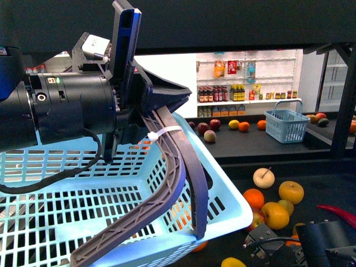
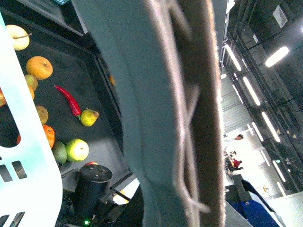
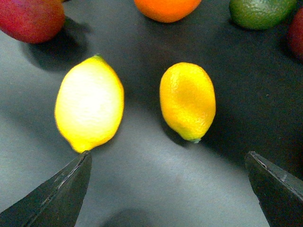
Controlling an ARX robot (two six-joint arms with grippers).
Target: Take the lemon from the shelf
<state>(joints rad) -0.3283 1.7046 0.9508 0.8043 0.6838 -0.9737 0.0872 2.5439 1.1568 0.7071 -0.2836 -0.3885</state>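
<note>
**Stage:** You are looking at the approach. The right arm is not gripping anything yet.

**Right arm:** The right gripper is hanging over a tier of the shelf. Its fingers are spread wide, and only bare tray is showing between the two tips.

**Target:** The golden-yellow lemon is lying on its side on that tray, ahead of the gap between the fingertips and untouched. A paler, brighter oval fruit is lying parallel to it, just beside it with a narrow gap between them.

**Finding:** The wide spread is taking in both fruits, and the gripper's midline is sitting nearer the golden one. In my judgement, you are needing to stay lined up with the golden fruit while descending. Otherwise you are risking a close on the wrong fruit, or a nudge to both.

**Surroundings:** A red fruit, an orange and a green fruit are lying further off. They appear clear of the closing path.

**Left arm:** In the front view, the left gripper is reaching down at the rim of the blue basket. One finger is appearing inside the wall and one outside. I cannot tell whether they are clamping it. One finger is filling the left wrist view, which is settling nothing.

**Basket placement:** The basket is probably being presented beside the tier so that a picked fruit is travelling only a short way.
</note>
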